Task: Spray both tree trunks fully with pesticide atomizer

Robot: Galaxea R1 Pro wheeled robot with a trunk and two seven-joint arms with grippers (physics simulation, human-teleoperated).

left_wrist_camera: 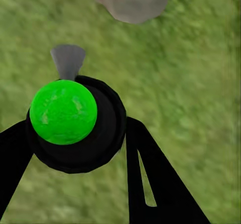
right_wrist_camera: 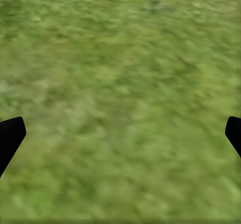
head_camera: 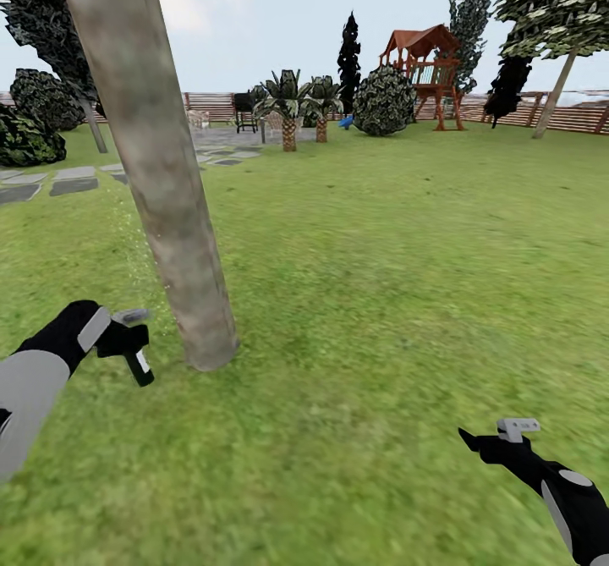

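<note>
A thick, leaning grey-brown tree trunk [head_camera: 165, 202] rises from the grass at the left of the head view, and its base [left_wrist_camera: 133, 0] also appears in the left wrist view. My left gripper [head_camera: 127, 344] is shut on the pesticide atomizer [head_camera: 138, 359], held just left of the trunk's base and a little above the lawn. In the left wrist view the atomizer [left_wrist_camera: 75, 128] is a black bottle with a green spot, and its grey nozzle [left_wrist_camera: 68, 61] points toward the trunk. Tiny pale specks float beside the trunk. A second leaning trunk [head_camera: 95, 126] stands far back left. My right gripper [head_camera: 486, 441] is open over bare grass [right_wrist_camera: 120, 83].
Grey stepping stones [head_camera: 72, 178] lie behind the near trunk. Two short palms [head_camera: 290, 130], a round bush [head_camera: 385, 101], a red play tower [head_camera: 431, 75] and a brown slat fence [head_camera: 584, 118] line the far side. Open lawn [head_camera: 397, 278] stretches ahead and right.
</note>
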